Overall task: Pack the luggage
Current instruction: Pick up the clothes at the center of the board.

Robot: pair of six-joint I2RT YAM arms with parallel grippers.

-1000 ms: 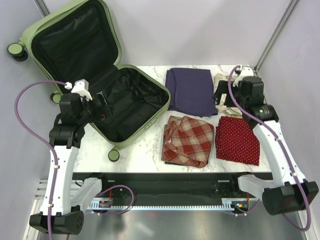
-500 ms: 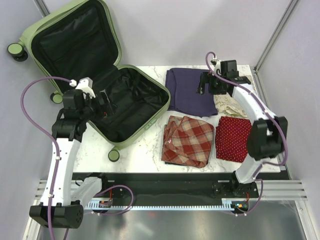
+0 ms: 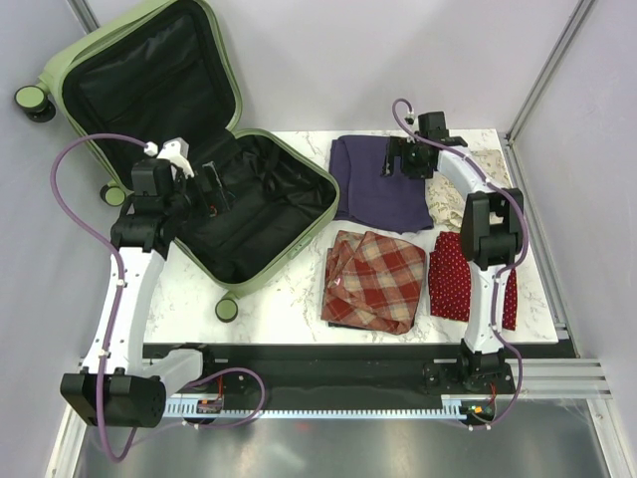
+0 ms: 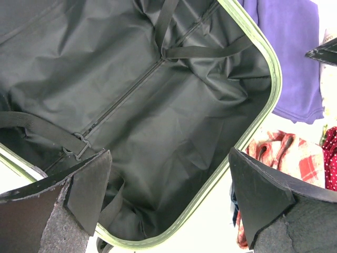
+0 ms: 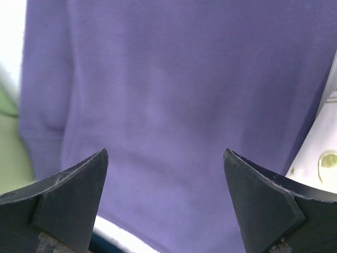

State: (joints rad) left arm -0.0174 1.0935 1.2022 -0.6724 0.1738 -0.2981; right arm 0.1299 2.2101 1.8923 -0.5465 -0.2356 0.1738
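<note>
Top external view: the luggage (image 3: 269, 214), a small pale sage-green hard-shell suitcase with rounded corners and black fabric lining, lies open on the left part of the white marble-patterned table (image 3: 289, 309). Its lid is tilted back toward the rear left wall and its base rests on the tabletop. One black-and-green caster wheel (image 3: 227, 310) shows at the near corner. The left gripper (image 3: 212, 189) hangs over the left side of the base, released, its jaws spread wide and grasping nothing. The right gripper (image 3: 401, 164) hangs over the far part of a folded dark purple fabric garment (image 3: 373, 194), likewise released and grasping nothing. A folded red-and-cream plaid fabric garment (image 3: 373, 279) lies nearer the arms. A red cloth with white dots (image 3: 448, 289) lies to its right, partly hidden by the right arm. A cream patterned cloth (image 3: 453, 209) lies just beside the purple garment. Left wrist view: the two dark fingers (image 4: 89, 190) stand wide apart above the creased black lining, with its zip and straps. The green rim (image 4: 266, 100) curves at right, with the purple, plaid and red pieces beyond it. Right wrist view: the two dark fingers (image 5: 68, 195) stand wide apart over the purple garment, not touching it, and the cream cloth shows at the right edge.
</note>
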